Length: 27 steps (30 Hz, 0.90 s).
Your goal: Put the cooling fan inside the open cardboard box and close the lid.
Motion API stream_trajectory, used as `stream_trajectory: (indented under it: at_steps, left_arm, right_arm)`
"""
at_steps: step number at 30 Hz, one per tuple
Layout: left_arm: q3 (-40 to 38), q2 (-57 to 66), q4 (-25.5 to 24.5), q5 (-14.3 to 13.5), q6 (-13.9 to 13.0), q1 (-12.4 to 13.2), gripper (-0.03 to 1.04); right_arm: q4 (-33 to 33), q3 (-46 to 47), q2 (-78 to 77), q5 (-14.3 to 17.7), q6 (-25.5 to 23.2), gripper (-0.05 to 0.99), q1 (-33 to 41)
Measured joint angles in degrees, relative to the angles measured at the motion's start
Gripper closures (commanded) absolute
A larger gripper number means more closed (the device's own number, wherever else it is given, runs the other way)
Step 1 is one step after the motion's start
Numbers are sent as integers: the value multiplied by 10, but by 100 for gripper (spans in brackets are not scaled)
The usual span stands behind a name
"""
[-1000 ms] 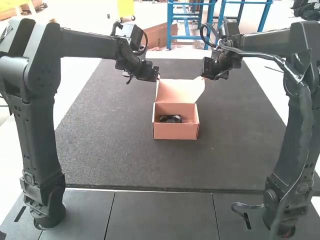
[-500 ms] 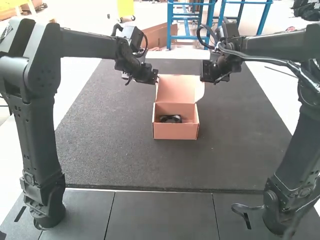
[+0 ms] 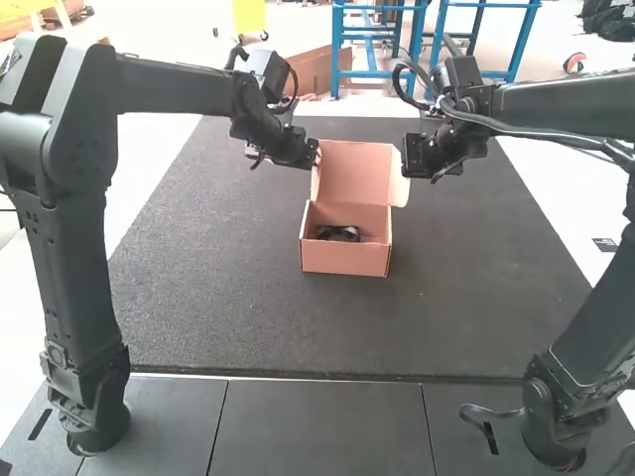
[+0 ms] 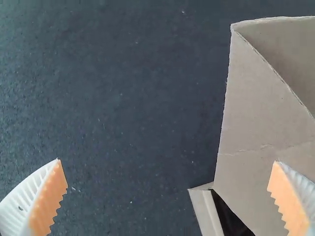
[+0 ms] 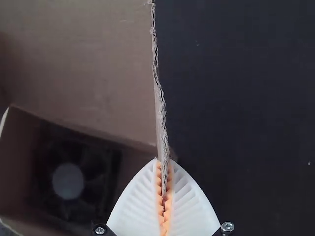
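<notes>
The box (image 3: 345,256) wall hides part of the fan (image 3: 338,234).

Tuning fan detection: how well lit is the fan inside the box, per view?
High view: cooling fan is a dark shape in the shaded cardboard box. Right wrist view: dim against the brighter lid, its hub paler. Left wrist view: box interior reads black.

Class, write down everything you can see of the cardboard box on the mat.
The cardboard box is plain brown, standing upright on the dark mat. Its hinged lid stands raised at the back, leaving the top open. A black cooling fan lies flat inside. The right gripper has its jaws shut on the lid's right edge; the left gripper, jaws open, flanks its left edge.
</notes>
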<state>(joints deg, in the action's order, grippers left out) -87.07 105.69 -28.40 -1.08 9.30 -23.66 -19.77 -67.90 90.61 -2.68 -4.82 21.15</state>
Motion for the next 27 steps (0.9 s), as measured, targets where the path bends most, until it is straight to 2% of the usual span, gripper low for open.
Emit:
stream_trajectory:
  at_steps: [10,19,27]
  left_arm:
    - [38,-33,2,0,0,-8,4]
    - [56,-43,4,-2,0,-8,4]
    - [83,-65,6,-2,0,-8,4]
  right_arm:
    - [0,21,-14,-1,-4,94,1]
    - [-1,21,-14,-38,-37,94,11]
    - [0,38,-14,-51,-46,94,25]
